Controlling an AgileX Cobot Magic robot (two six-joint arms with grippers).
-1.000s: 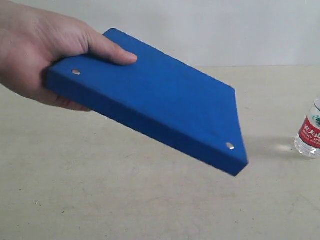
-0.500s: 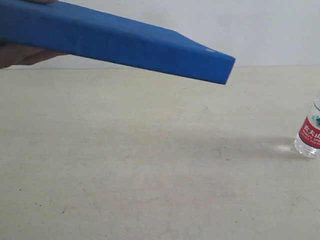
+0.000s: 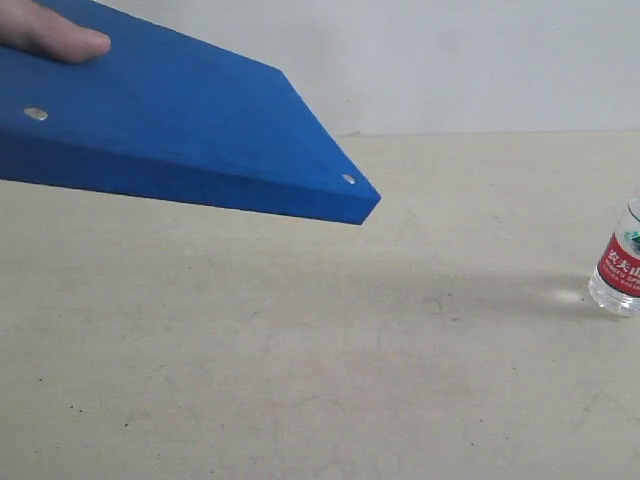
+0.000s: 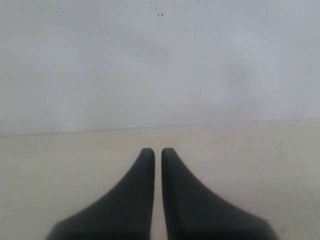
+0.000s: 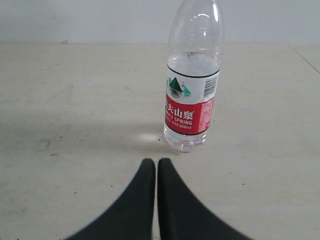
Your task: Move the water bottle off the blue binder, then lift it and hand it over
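Only in the exterior view is the blue binder [image 3: 180, 130] seen: it is held tilted in the air above the bench [image 3: 300, 380] by a hand [image 3: 60, 38] at the upper left, with two silver rivets [image 3: 348, 179] showing on its cover. The water bottle [image 3: 620, 270], cut by that view's right edge, stands upright on the bench, well apart from the binder. In the right wrist view it is shown just ahead of the right tool [image 5: 156, 162], which is clenched on nothing. The left tool [image 4: 157, 152] is likewise clenched empty, faced by bench and wall [image 4: 150, 65].
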